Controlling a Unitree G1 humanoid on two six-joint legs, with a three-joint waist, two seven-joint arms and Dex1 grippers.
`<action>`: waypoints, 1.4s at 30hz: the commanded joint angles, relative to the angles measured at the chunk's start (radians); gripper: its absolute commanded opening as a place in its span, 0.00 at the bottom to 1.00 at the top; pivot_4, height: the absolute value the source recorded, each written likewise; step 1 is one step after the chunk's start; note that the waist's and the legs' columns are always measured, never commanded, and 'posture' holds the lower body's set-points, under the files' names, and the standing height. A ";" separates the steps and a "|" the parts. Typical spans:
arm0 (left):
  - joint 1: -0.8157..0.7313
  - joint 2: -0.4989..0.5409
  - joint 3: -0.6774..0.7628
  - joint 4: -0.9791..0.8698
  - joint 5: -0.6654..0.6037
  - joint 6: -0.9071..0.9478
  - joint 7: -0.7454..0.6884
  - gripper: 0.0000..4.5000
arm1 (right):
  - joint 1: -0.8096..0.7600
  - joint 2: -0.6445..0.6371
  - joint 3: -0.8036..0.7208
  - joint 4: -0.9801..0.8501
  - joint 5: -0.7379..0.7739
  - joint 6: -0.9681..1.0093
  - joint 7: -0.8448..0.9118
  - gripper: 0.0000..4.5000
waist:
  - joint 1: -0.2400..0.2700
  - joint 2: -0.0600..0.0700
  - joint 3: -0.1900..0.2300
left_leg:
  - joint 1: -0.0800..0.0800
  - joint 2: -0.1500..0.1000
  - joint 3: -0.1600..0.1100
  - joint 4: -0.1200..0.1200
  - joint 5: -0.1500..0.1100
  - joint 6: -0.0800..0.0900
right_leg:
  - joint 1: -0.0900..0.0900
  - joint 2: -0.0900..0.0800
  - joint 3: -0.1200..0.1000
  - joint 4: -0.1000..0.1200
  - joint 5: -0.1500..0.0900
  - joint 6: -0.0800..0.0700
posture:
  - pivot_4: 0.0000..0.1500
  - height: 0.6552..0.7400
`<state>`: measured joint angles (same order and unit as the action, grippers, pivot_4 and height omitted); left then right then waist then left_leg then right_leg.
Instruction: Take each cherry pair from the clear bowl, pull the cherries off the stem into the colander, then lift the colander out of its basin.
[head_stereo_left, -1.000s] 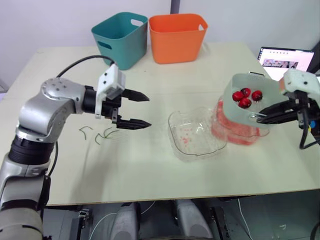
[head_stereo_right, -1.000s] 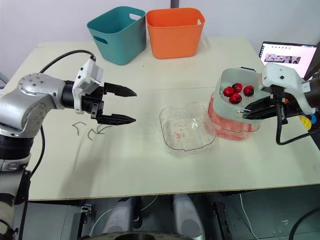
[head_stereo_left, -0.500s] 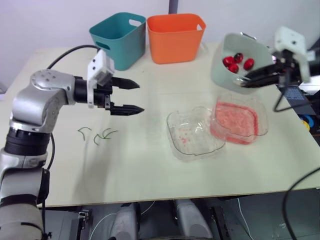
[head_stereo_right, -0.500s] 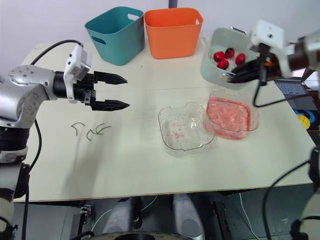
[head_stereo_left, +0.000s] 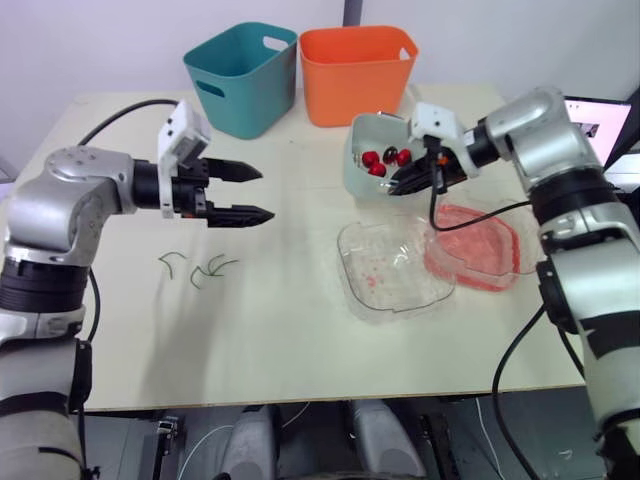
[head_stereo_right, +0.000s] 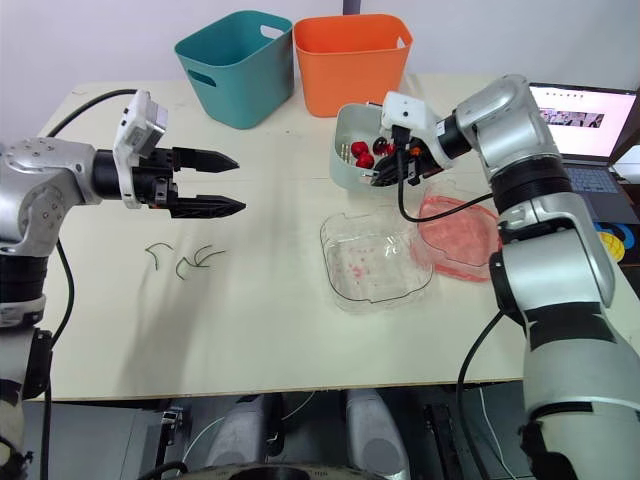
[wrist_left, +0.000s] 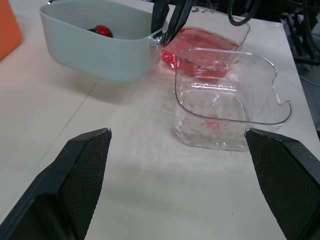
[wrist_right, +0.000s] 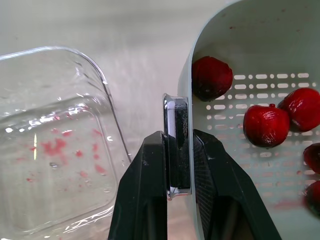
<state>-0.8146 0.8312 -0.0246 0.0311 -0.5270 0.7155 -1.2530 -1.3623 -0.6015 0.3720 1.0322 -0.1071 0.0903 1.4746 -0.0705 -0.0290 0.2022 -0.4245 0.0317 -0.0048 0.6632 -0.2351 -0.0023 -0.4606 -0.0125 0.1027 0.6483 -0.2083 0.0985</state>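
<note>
**Colander out of basin, held by right arm over the desk's far middle**

- Left gripper (head_stereo_left: 265, 192): fingers spread wide, nothing in them. It hangs above the left half of the desk (head_stereo_left: 300, 340), likely parked there because it has no cherry pair to work on.
- Bare stems (head_stereo_left: 200, 268): a few green ones lie loose on the desk below and just nearer than that gripper, well apart from the dishes. They look discarded where the pulling was done.
- Teal bin (head_stereo_left: 245, 75) and orange bin (head_stereo_left: 357, 70): side by side at the far edge, not involved.
- Clear bowl (head_stereo_left: 385, 262): right of the desk's centre, holding no cherries, only red juice spots. Judged emptied.
- Colander (head_stereo_left: 357, 175): pale, tilted, several cherries (head_stereo_left: 385, 160) inside. It sits beyond the clear bowl and seems clear of the desk, though the gap is hard to judge.
- Right gripper (wrist_right: 177, 137): fingers pinched on the colander's rim tab, one inside and one outside. An edge grip keeps the fruit untouched but lets the load tip.
- Basin (head_stereo_left: 500, 280): clear, touching the bowl's right side, red-pink liquid in it.
- Laptop (head_stereo_left: 600, 115): far right corner.
</note>
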 joint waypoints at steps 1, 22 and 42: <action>0.024 0.016 0.048 -0.074 -0.027 0.012 0.024 1.00 | -0.056 0.034 0.009 0.109 -0.065 -0.084 -0.058 0.09 | -0.002 0.000 0.000 | 0.000 0.000 0.000 0.000 0.000 0.000 | 0.000 0.000 0.000 0.000 0.000 0.000 | 1.00 1.00; 0.051 0.033 0.071 -0.032 -0.014 -0.015 0.048 1.00 | -0.126 -0.037 -0.205 0.173 -0.024 -0.110 -0.165 0.69 | -0.003 0.000 0.000 | 0.001 0.000 0.000 0.000 0.000 0.000 | 0.000 0.000 0.000 0.001 0.000 0.000 | 1.00 1.00; 0.341 0.155 0.280 -0.049 -0.108 0.115 0.086 1.00 | 1.105 -0.438 -1.152 -1.096 0.498 0.870 -0.258 0.99 | 0.001 0.000 -0.001 | 0.019 0.000 0.000 -0.004 -0.001 0.001 | 0.017 0.001 0.001 -0.001 -0.009 -0.003 | 1.00 1.00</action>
<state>-0.4930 0.9793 0.1990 0.0116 -0.6052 0.8104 -1.1889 -0.3112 -1.0417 -0.6798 -0.0141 0.3699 0.9355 1.2224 -0.0697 -0.0290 0.2015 -0.4055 0.0320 -0.0043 0.6592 -0.2361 -0.0012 -0.4430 -0.0122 0.1036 0.6466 -0.2179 0.0955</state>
